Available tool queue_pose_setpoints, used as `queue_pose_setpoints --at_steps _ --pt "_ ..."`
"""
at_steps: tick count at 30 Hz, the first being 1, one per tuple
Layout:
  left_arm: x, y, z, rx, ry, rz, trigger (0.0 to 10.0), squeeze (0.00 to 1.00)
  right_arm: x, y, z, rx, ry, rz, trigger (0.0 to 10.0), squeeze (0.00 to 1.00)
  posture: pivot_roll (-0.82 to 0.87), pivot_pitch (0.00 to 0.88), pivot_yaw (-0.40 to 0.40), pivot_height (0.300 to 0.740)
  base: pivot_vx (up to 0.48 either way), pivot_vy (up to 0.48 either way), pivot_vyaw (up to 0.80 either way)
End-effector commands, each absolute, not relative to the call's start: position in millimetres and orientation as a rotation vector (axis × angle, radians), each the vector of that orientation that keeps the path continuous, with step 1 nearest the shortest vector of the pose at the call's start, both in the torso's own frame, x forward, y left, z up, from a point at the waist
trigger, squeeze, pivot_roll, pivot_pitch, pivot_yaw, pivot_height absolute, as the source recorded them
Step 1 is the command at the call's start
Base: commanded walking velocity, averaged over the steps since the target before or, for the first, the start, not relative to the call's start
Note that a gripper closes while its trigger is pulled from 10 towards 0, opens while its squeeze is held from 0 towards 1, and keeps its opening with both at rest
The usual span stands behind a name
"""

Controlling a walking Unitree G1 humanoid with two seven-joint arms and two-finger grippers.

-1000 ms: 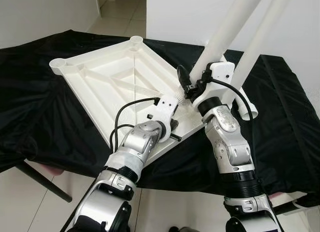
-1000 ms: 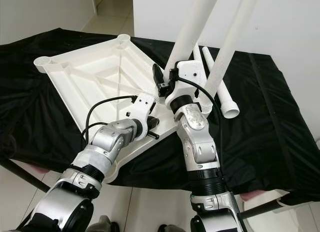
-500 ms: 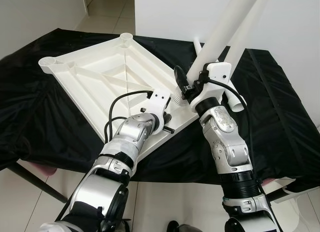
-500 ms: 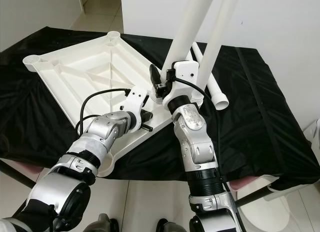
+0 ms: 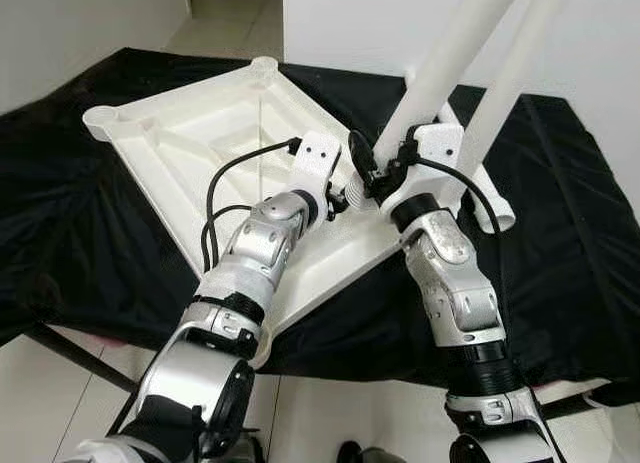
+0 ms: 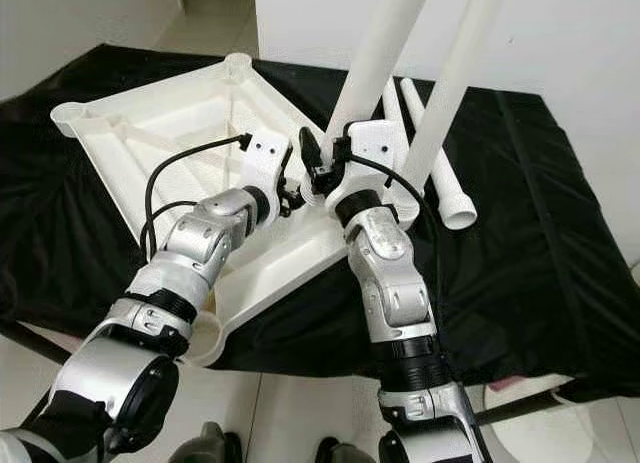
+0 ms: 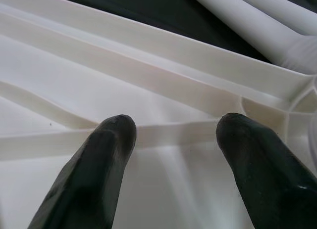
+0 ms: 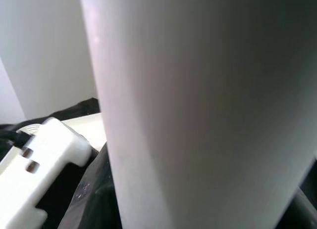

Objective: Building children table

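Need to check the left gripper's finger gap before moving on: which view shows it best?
The left wrist view: the left gripper hangs open over the tabletop, holding nothing. In both eye views its fingers are mostly hidden behind the wrist, beside the leg.

No readable text, label or number shows anywhere.

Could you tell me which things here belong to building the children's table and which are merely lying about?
In the job:
- white tabletop, lying underside up
- leg held by the right tool
- second standing leg
- left tool, open over the tabletop
- two other legs, still to be fitted, on the black cloth

Lying about:
- nothing else on the black cloth
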State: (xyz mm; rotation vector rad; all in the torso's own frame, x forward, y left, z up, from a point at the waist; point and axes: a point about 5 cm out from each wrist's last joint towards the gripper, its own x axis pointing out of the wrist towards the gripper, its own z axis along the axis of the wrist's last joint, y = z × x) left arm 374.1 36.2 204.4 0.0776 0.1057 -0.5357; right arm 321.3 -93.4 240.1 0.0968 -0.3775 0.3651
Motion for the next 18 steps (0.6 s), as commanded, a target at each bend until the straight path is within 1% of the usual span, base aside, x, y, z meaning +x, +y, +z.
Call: queue_pose_setpoints --at_steps 1,2,3,5,9,11,16,18 --pt "371.1 31.1 210.7 0.071 0.064 -0.582 10.0 0.0 320.6 -94.5 240.0 0.099 -0.375 0.364 10.0 0.0 0.11 0.062 -0.014 0.74 0.0 0.0 0.0" --pt "371.1 31.1 210.7 0.071 0.064 -0.582 10.0 0.0 320.6 -94.5 240.0 0.099 -0.375 0.364 10.0 0.0 0.11 0.062 -0.014 0.74 0.0 0.0 0.0" --pt "367.4 33.0 214.3 0.054 0.021 -0.619 10.0 0.0 320.6 -95.3 239.8 0.099 -0.375 0.361 10.0 0.0 0.11 0.062 -0.014 0.74 0.0 0.0 0.0" --pt "357.4 38.8 211.7 0.03 -0.007 -0.701 10.0 0.0 320.5 -97.3 239.3 0.097 -0.375 0.355 10.0 0.0 0.11 0.063 -0.011 0.74 0.0 0.0 0.0" --pt "352.5 40.8 208.9 0.031 -0.011 -0.736 10.0 0.0 320.3 -98.0 239.1 0.096 -0.375 0.353 10.0 0.0 0.11 0.063 -0.011 0.74 0.0 0.0 0.0" --pt "338.5 43.2 201.8 0.032 -0.003 -0.839 10.0 0.0 319.7 -98.8 238.9 0.095 -0.376 0.354 10.0 0.0 0.11 0.065 -0.014 0.74 0.0 0.0 0.0" --pt "328.2 42.8 201.3 0.016 -0.007 -0.911 10.0 0.0 319.5 -99.2 239.1 0.095 -0.376 0.356 10.0 0.0 0.11 0.066 -0.015 0.74 0.0 0.0 0.0" --pt "319.0 40.4 201.3 0.02 -0.017 -0.971 10.0 0.0 319.3 -99.9 239.3 0.093 -0.377 0.356 10.0 0.0 0.11 0.065 -0.015 0.74 0.0 0.0 0.0"
